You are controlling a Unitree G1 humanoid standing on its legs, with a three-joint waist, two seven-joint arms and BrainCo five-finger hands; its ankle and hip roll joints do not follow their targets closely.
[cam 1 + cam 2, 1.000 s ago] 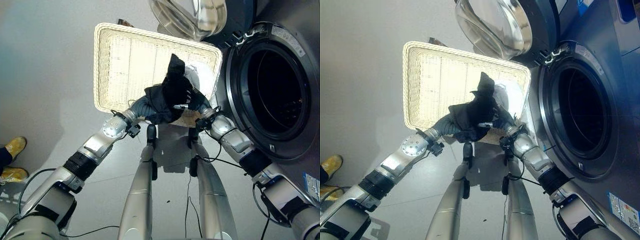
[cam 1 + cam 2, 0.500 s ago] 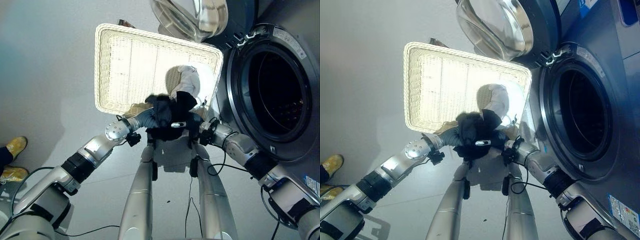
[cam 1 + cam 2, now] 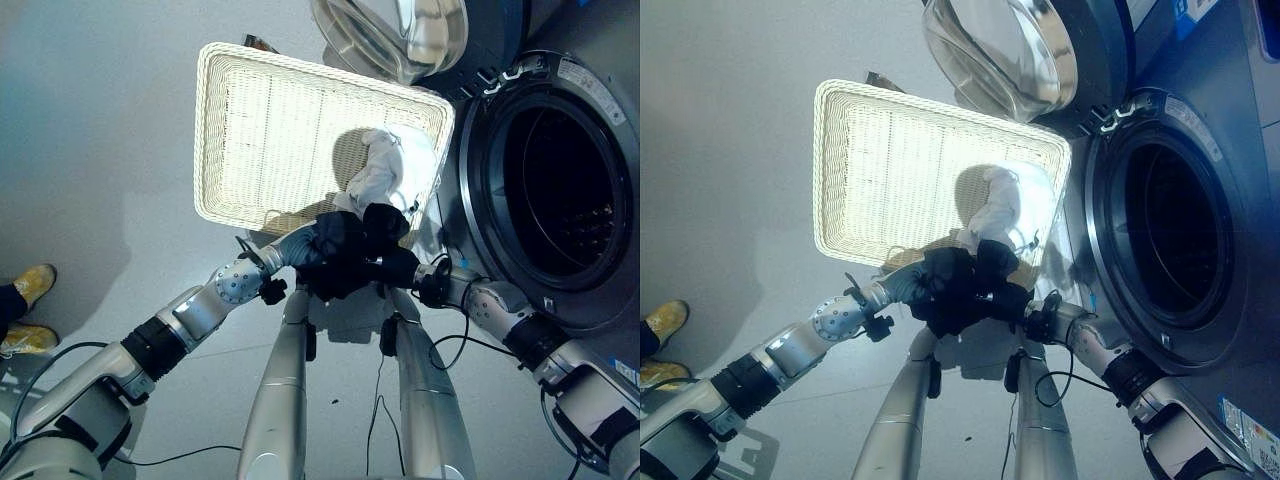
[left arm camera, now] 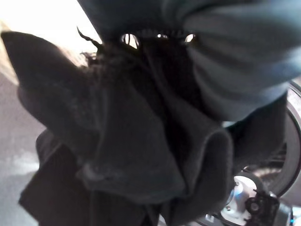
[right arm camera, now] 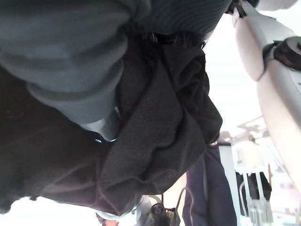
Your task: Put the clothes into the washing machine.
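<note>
A bundle of dark clothes [image 3: 350, 255] is bunched between the left hand [image 3: 300, 245] and right hand [image 3: 405, 268] at the wicker basket's [image 3: 225, 150] near edge, both hands' fingers about half spread, beside the washing machine's [image 3: 560, 190] open drum; a white garment [image 3: 380, 170] lies in the basket.

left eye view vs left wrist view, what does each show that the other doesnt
The left eye view alone takes in the wicker basket on the floor with a white garment at its near right corner, the open glass door, and a person's yellow shoes at the left edge. The left wrist view alone gives a close look at the folds of the dark garment draped over the hand. Both show that dark garment bunched between the two arms, and part of the washing machine drum opening at the right.
</note>
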